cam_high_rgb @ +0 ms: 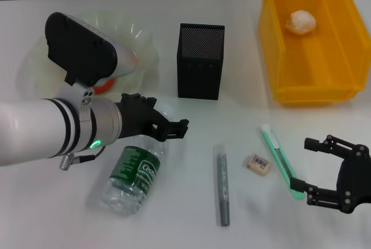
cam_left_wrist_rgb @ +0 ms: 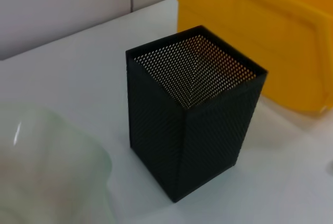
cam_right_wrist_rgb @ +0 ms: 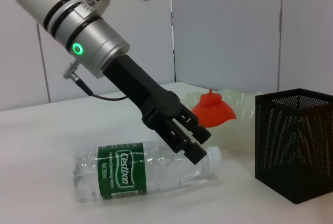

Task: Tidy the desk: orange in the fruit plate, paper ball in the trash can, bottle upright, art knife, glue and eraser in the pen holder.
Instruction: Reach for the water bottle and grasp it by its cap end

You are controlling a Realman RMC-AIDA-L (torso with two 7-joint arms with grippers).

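A white table fills the scene; at its far right stands the trash can, a bright yellow bin, with the paper ball lying inside it towards its far end; at the far left sits the fruit plate, a pale green wavy-rimmed bowl, partly hidden by the left arm, and the orange rests in it; between plate and bin, towards the far side, the pen holder stands upright, a black mesh cup. The left gripper reaches in from the left, hovering just above the cap end of the bottle; its fingers are spread wide, holding nothing. The bottle lies on its side near the left front, green label up, cap end pointing away towards the pen holder. The right gripper hovers at the near right edge with its jaws spread wide, released; the near end of a green and white art knife lies between its fingertips. A grey stick lies near the front centre, pointing near to far; the eraser, a small beige block with a barcode, lies between that stick and the knife.
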